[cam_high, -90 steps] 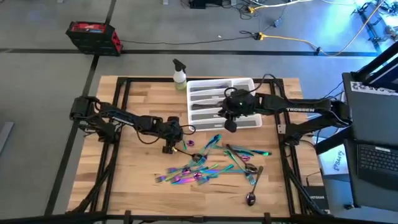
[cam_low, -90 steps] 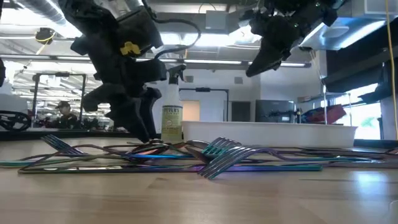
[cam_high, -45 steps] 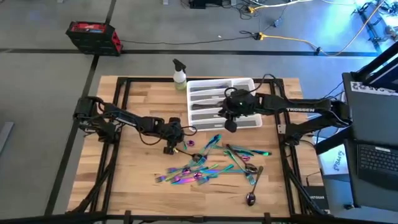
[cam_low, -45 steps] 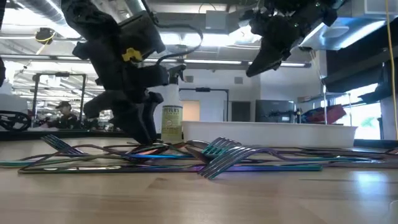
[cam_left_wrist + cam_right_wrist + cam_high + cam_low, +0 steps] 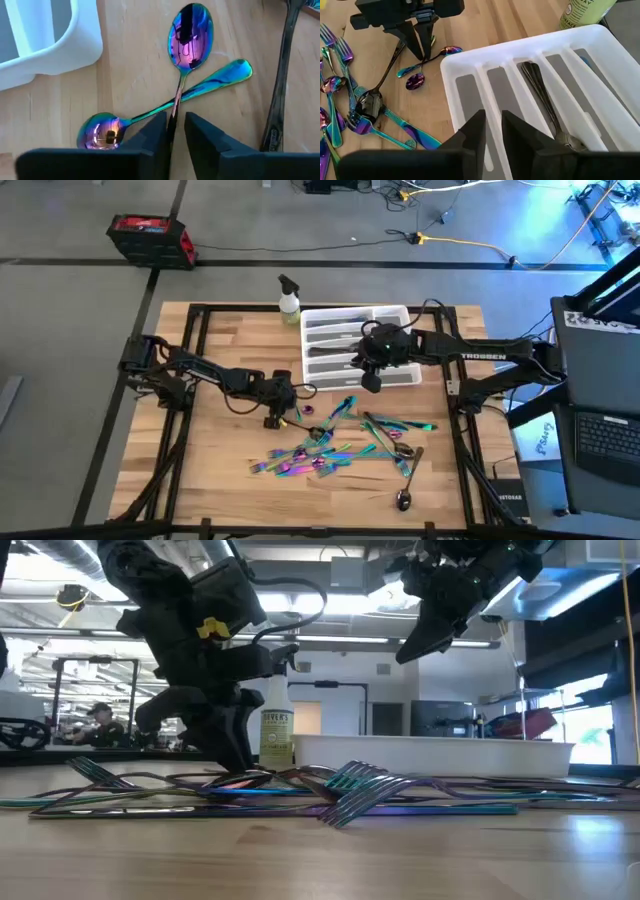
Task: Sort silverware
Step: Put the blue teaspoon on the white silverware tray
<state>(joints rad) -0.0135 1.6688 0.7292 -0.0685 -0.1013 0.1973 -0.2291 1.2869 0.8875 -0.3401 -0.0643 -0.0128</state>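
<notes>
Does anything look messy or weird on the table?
Yes: the rainbow-finish metal forks and spoons lie in a crisscrossed jumble on the wooden table, while the white compartmented plastic tray looks mostly empty.

silverware (image 5: 190,30): glossy iridescent metal | tray (image 5: 530,60): smooth white plastic | table (image 5: 200,450): wood

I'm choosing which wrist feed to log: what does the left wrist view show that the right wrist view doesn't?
Only the left wrist view shows the left gripper open around a spoon handle up close. Only the right wrist view shows most of the tray's compartments, the dark utensil inside, and the forks. Both show the two crossed spoons and the tray's rim.
</notes>
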